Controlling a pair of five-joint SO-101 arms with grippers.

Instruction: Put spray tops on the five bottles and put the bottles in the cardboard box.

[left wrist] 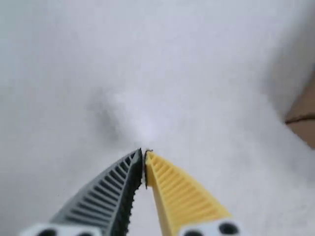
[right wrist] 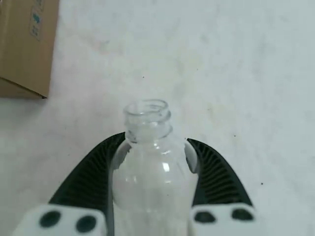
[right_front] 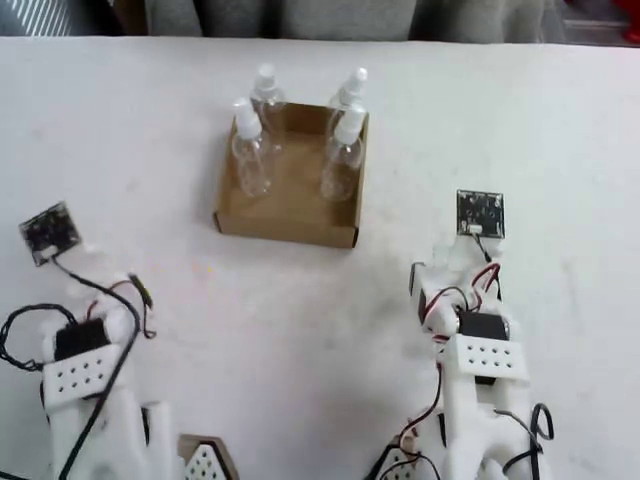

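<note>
Bottle (right wrist: 147,167), neck open, clamped in my right pincer (right wrist: 155,141); left pincer (left wrist: 143,156) together, empty. Risk: it may slip under capping pressure.

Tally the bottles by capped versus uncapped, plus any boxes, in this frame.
Bottles with spray tops: 4
Bottle without a top: 1
Cardboard box: 1
Total: 6
</note>
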